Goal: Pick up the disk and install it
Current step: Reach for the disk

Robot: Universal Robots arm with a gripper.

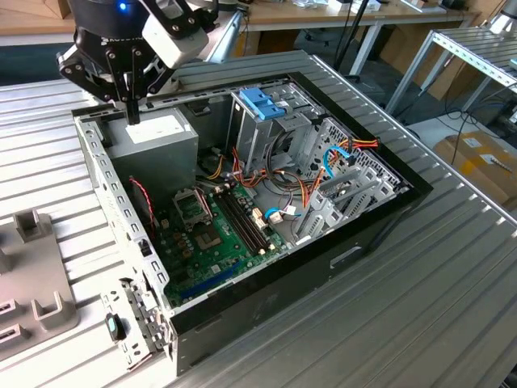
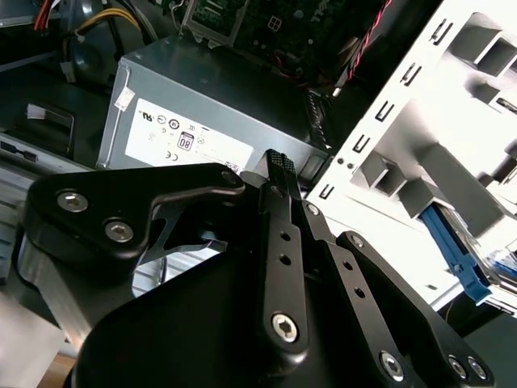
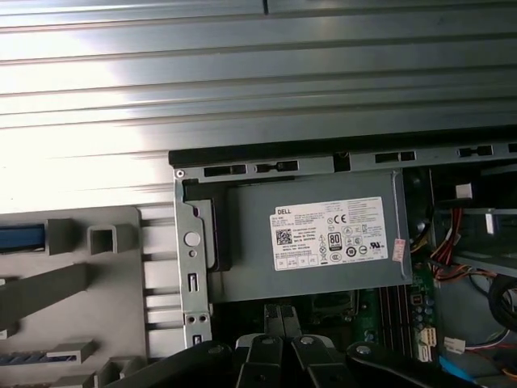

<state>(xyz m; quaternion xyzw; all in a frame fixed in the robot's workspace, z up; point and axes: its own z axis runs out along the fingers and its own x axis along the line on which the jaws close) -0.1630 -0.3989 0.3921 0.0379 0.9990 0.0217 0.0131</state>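
Ribbed metal bench, open PC case; tool pressed together, empty, above pwr supply.

Even, diffuse overhead light fills the exterior view; the ribbed table carries a soft sheen; the computer case shades its own interior; in the first wrist view the table's ribs glare almost white; in the second wrist view the white fixture washes out, and the black gripper reads dark with small highlights.

Power supply box print
Its white label carries fine black print, a square code and round marks; small sticker just beside.
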